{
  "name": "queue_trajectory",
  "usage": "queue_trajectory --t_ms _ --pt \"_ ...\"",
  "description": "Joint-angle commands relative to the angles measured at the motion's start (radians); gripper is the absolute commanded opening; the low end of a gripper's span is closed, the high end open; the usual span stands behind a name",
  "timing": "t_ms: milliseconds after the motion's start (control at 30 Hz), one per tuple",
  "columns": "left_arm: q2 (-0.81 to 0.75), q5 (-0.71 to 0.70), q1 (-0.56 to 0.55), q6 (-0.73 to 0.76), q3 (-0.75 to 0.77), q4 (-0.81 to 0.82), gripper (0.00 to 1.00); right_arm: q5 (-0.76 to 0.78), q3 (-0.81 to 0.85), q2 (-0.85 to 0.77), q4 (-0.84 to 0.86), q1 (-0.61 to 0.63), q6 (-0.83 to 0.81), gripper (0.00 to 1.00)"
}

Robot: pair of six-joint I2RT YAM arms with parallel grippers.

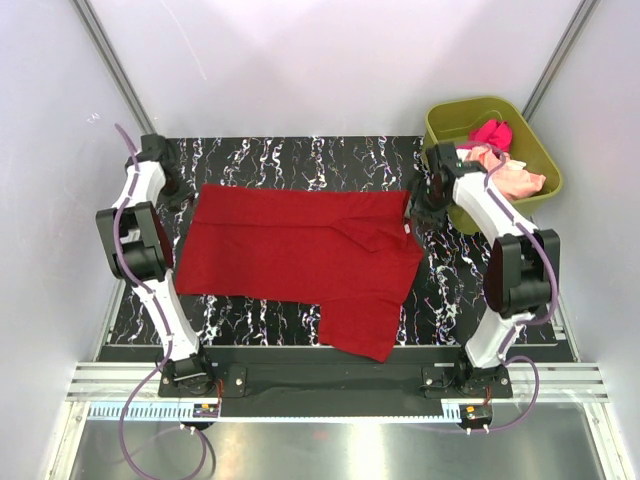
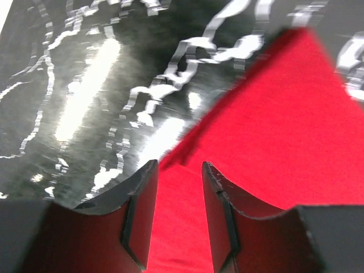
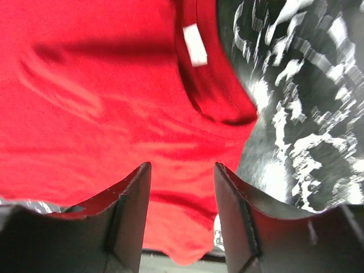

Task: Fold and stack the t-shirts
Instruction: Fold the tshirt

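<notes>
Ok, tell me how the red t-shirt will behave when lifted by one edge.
Probably floppy: the red t-shirt lies flat with soft creases near the collar, so it should drape and sag from the pinch. Likely light, since it looks like thin cloth. It may slide easily when pushed, since the table looks glossy.

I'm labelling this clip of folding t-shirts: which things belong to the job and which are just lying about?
Job: red t-shirt spread on the table; pink t-shirt and peach t-shirt, both in the tub.
Just there: olive-green tub; black marbled table.

Matt cloth t-shirt on glossy marbled table.
</notes>
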Motion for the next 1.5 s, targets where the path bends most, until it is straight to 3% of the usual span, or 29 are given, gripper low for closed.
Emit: queue_trajectory --t_ms 0,233,433,700,800,1000,1167,1333,1433,1467 --pt "-0.083 -0.001 -0.067 -0.001 0.01 0.119 0.38 0.081 0.175 0.1 0.04 -0.003 -0.036 0.56" --pt "0.107 0.146 -0.13 -0.053 0.133 0.114 0.2 0.066 0.568 0.427 0.015 -0.001 0.002 0.5" --pt "0.146 0.177 -0.118 -0.193 0.099 0.153 0.2 0.095 0.62 0.534 0.047 0.014 0.044 0.36" --pt "0.239 0.24 -0.043 -0.345 0.122 0.115 0.2 0.202 0.625 0.632 0.136 0.04 0.072 0.34" --pt "0.259 0.247 -0.006 -0.354 0.14 0.124 0.21 0.25 0.742 0.73 0.133 0.068 0.015 0.35" --pt "0.368 0.328 0.02 -0.317 0.3 0.095 0.24 0.264 1.144 0.973 0.032 0.079 -0.011 0.38" --pt "0.319 0.326 0.016 -0.238 0.317 0.107 0.39 0.238 1.221 0.976 0.11 0.079 -0.1 0.46" --pt "0.064 0.103 -0.013 -0.092 0.228 0.058 0.53 0.221 1.249 0.863 0.092 0.079 -0.165 0.63" --pt "-0.12 -0.056 -0.039 -0.046 0.093 0.042 0.59 0.219 1.219 0.748 0.034 0.085 -0.157 0.68" --pt "-0.164 -0.096 -0.05 -0.044 0.055 0.036 0.67 0.221 1.208 0.687 0.011 0.086 -0.137 0.72"
